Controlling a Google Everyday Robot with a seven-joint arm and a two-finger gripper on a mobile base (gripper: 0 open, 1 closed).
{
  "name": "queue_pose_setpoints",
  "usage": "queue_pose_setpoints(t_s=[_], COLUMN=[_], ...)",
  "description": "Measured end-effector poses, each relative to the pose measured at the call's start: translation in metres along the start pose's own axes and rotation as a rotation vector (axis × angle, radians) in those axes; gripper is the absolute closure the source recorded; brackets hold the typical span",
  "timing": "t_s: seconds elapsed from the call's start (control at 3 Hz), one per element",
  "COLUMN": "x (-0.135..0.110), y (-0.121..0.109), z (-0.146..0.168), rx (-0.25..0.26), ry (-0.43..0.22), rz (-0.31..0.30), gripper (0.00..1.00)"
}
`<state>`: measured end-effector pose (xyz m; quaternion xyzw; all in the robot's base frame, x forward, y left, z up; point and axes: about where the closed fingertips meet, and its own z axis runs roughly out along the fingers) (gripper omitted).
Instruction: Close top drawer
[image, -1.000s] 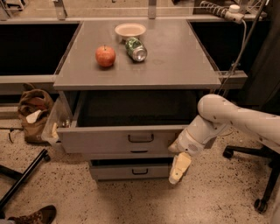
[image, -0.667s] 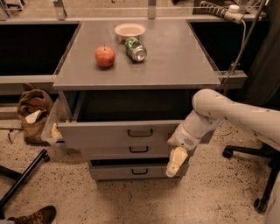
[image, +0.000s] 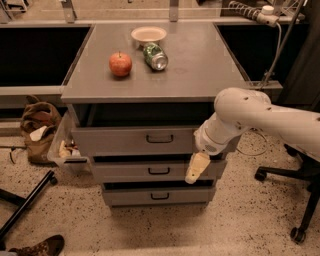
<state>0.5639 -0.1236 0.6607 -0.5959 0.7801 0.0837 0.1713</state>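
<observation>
The top drawer (image: 135, 140) is a wide grey drawer with a dark loop handle (image: 159, 138). It stands a little way out of the grey cabinet, with a dark gap above its front. My white arm reaches in from the right. My gripper (image: 197, 168) hangs at the drawer front's right end and points down over the middle drawer (image: 150, 171). One cream finger (image: 196, 169) shows.
A red apple (image: 120, 63), a green can (image: 155, 56) on its side and a white bowl (image: 148, 35) are on the cabinet top. A clear bin (image: 67, 148) and a brown bag (image: 38, 130) are at the left. An office chair base (image: 295, 200) is at the right.
The top drawer has slid in toward the cabinet and its open gap has shrunk. My arm and gripper have moved left and inward with the drawer front.
</observation>
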Motion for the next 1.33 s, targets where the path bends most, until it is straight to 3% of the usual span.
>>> queue_pose_setpoints(t_s=[0.33,0.67,1.0,1.33], x=[0.0,-0.001,-0.006,-0.006], y=[0.0,-0.011,-0.05,-0.053], z=[0.0,0.004,-0.003,-0.004], rx=[0.0,0.026,0.122,0.13], ry=[0.0,0.045,0.065,0.068], rz=[0.0,-0.01,-0.005,-0.005], gripper=[0.0,0.0,0.0,0.0])
